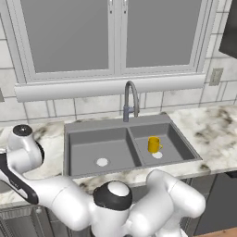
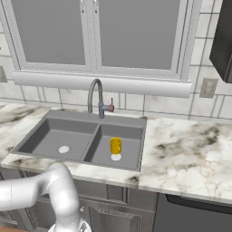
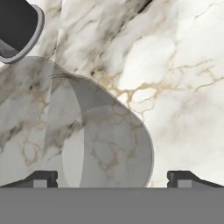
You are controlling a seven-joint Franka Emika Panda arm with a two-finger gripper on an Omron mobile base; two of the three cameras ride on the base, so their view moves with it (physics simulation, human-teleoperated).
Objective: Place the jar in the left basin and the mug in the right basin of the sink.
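Jar: translucent, on marble counter, below the spread tips of the gripper and off to the left, untouched. Likely rigid, smooth, slippery; take across its body. Mug: in right basin.

Even, bright, diffuse rendered light with no evident source, soft shading inside the sink, no glare, flat grey window panes, slightly soft low-resolution textures, marble countertop blurred in the hand view
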